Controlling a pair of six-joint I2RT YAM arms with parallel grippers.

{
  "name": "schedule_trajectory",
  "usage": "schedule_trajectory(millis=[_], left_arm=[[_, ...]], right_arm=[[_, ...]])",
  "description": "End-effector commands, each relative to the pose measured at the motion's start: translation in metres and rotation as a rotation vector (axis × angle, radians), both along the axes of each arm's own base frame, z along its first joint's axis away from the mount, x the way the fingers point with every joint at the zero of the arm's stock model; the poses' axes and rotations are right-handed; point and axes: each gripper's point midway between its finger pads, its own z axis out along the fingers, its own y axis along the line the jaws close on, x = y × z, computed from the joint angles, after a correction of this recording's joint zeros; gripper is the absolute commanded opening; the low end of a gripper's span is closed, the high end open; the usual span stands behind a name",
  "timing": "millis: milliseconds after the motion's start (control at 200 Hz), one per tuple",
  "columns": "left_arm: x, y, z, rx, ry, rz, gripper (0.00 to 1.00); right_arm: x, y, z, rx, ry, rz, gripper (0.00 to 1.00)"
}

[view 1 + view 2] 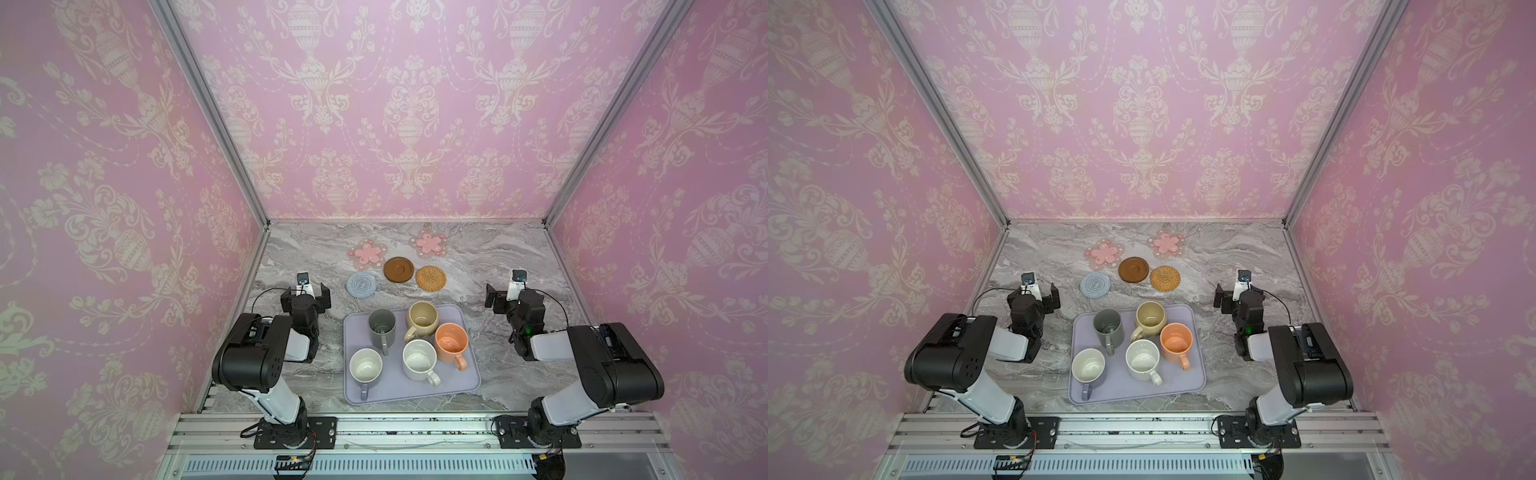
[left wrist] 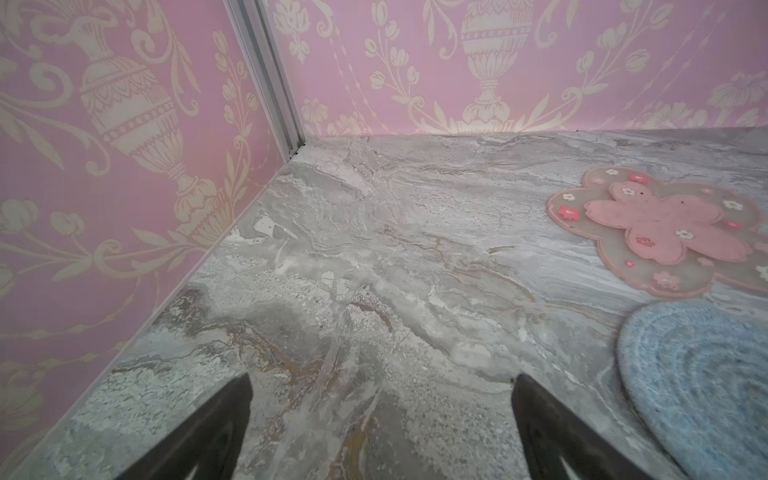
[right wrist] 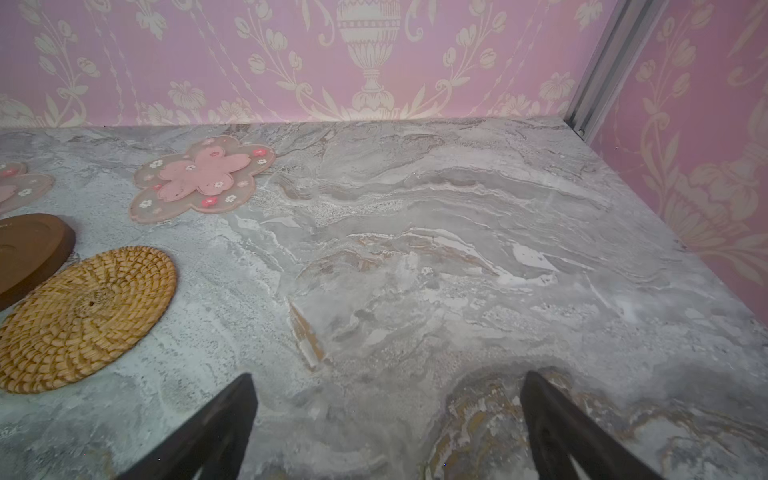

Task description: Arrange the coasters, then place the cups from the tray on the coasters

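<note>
"Left wrist view: is that left gripper (image 2: 382, 376) holding anything?"

"No. Its fingers stand wide apart over the bare marble table (image 2: 374, 249), just beside the blue crocheted coaster (image 2: 702, 382). Same for the right gripper (image 3: 389, 373): spread, empty, near the rattan coaster (image 3: 83, 320)."

"And the cups (image 1: 419, 359)?"

"All five upright on the tray (image 1: 415, 399), in both top views. The coasters lie clustered behind it: two pink flowers (image 1: 368, 253) farthest back, the brown disc (image 1: 398, 269) just beside the rattan one."
</note>
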Motion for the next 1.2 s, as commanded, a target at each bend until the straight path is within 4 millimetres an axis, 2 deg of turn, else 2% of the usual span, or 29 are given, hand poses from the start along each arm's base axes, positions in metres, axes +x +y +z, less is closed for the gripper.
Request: schedule_trajectory(millis=[0,485,620,1196], left_arm=[[-0.001,0.005,0.000,0.006,0.006,0.020,0.99],[-0.001,0.005,-0.001,0.006,0.006,0.020,0.99],[-0.001,0.005,-0.001,0.006,0.007,0.021,0.99],[0.001,0.005,-0.002,-0.007,0.016,0.010,0.99]], right_arm=[[0.005,-0.004,0.006,-0.004,-0.014,-0.021,1.00],[0.004,-0.004,0.006,-0.004,-0.013,-0.021,1.00],[0.006,0.013,0.006,-0.008,-0.008,0.088,1.00],[0.007,0.014,0.006,0.004,-0.005,0.098,1.00]])
